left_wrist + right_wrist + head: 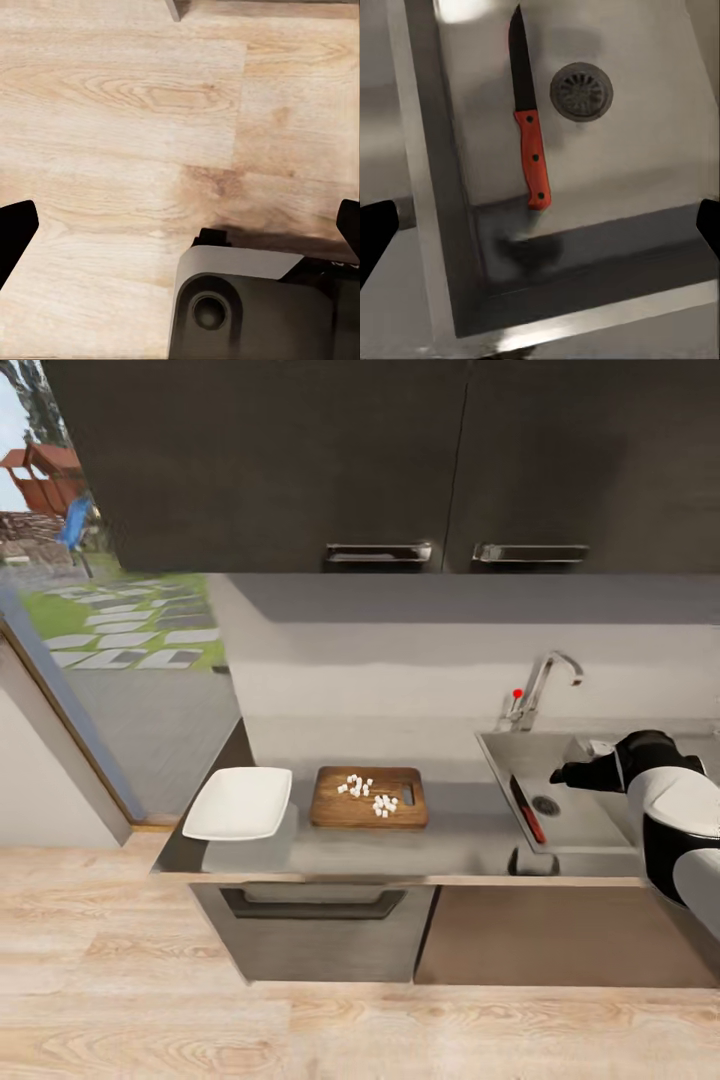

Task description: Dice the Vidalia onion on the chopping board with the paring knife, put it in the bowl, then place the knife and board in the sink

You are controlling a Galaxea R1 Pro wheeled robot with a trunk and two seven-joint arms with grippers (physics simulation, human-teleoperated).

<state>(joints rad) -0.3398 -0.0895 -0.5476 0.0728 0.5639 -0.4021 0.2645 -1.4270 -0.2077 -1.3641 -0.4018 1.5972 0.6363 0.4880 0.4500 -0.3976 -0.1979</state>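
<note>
Paring knife (528, 120) lies in the sink (660, 135) beneath the right tool (540, 232), whose fingers are spread empty.

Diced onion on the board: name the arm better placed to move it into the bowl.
Left, probably. The diced onion and bowl sit left of the sink, where the right gripper hovers.

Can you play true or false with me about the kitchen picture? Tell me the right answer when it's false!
1. The paring knife lies in the sink. True.
2. The diced onion is in the bowl. False: the white cubes sit on the chopping board; the bowl looks empty.
3. The bowl stands beside the chopping board on the countertop. True.
4. The right hand holds the knife. False: its fingers are spread wide above the sink, and the knife lies free.
5. The chopping board is in the sink. False: it is on the countertop.
</note>
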